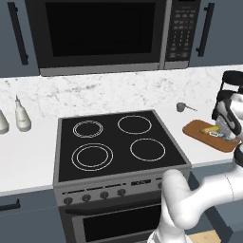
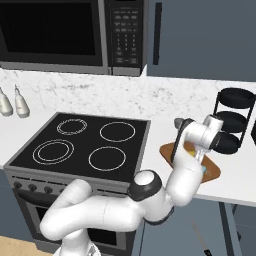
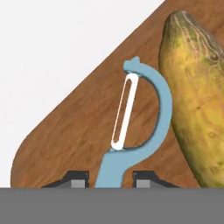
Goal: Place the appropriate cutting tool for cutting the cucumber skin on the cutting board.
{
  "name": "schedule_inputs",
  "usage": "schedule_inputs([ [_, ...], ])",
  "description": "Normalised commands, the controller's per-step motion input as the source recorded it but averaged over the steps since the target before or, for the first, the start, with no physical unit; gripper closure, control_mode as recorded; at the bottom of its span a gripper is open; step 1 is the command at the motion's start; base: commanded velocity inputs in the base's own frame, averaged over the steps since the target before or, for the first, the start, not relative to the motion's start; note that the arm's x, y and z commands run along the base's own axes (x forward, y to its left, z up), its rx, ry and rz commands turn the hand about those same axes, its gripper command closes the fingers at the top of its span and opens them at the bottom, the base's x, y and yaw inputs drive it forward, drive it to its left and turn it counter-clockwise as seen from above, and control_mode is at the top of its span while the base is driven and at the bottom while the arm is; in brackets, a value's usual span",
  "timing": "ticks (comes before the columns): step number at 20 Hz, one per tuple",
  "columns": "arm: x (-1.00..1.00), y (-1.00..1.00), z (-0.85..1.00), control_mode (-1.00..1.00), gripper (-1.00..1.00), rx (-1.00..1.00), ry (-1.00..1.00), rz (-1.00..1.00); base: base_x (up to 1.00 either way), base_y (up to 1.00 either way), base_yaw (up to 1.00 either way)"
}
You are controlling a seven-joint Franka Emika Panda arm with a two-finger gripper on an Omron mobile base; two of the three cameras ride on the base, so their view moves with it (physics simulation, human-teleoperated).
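Far to the left of the gripper (image 1: 227, 134), two pale bottles (image 1: 21, 116) stand on the white counter (image 1: 28, 156) against the marble backsplash. Nearer, but still left of the gripper, sits the black stove (image 1: 118, 142) with its four ring burners, and above it hangs the microwave (image 1: 104, 33). Between the stove and the gripper a small grey measuring cup (image 1: 181, 107) rests on the counter, behind the cutting board (image 1: 194, 129) and apart from it.

The gripper hangs low over the right part of the cutting board, and the arm's white wrist covers much of the board in both base views. In the hand view the two dark fingertips (image 3: 78, 179) stand on either side of the light-blue handle of the peeler (image 3: 144, 109), each a little off it; whether they press on it further down cannot be told. The peeler's head, with its pale blade, lies over the bare wood straight ahead of the fingers. Just to the right of the peeler lies the cucumber (image 3: 199, 100), yellow-green and mottled, on the same board, with no wood showing between it and the peeler's curved head.

Right of the gripper and behind it stands the black tiered rack (image 2: 234, 120), off the board.
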Motion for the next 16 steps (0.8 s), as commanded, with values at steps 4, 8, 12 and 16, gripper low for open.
schedule_inputs([
  [4, -0.49, 0.08, 0.13, -1.00, -1.00, 0.00, -0.09, 0.01, 0.00, 0.00, 0.00],
  [8, -0.62, 0.00, 0.55, -1.00, -1.00, 0.00, -0.11, 0.00, 0.00, 0.00, 0.00],
  [12, -0.70, 0.00, 0.78, -1.00, -1.00, 0.00, -0.16, 0.00, 0.00, 0.00, 0.00],
  [16, -0.75, 0.00, 0.91, -1.00, -1.00, -0.01, -0.19, 0.00, 0.00, 0.00, 0.00],
])
